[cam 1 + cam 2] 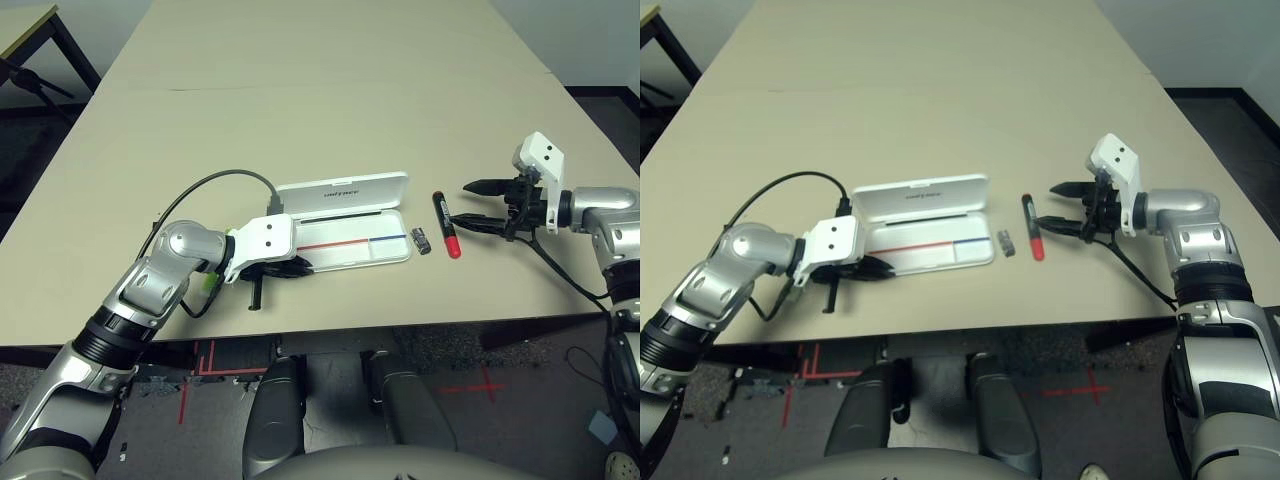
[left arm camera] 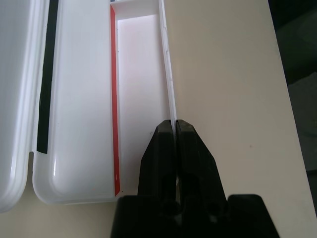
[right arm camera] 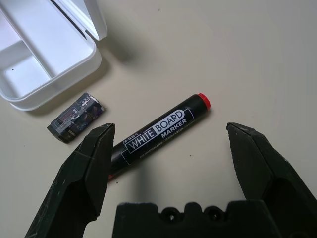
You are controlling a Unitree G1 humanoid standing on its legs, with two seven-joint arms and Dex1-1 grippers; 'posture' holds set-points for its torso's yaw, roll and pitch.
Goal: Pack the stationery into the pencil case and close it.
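My left gripper (image 2: 175, 130): black fingers pressed together on the thin near wall of the pencil case (image 1: 355, 215), at its left end, pinching the rim. Case lies open on the counter (image 1: 300, 90), lid tipped back w/ a small dark logo; smooth white plastic, rounded corners, red-and-blue line inside the tray. A bit of light green (image 1: 212, 283) shows under my left wrist; can't tell what it is. A black cable (image 1: 205, 186) loops from that wrist over the counter.

My right gripper (image 3: 168, 148): fingers wide apart, holding nothing, hovering just over the marker (image 3: 158, 131). Marker is a black-and-red cylinder labelled "WHITE BOARD MARKER", lying flat right of the case. Between marker and case sits a small grey piece (image 3: 77, 116), blocky, just off the case's corner, touching neither. Counter matte beige.
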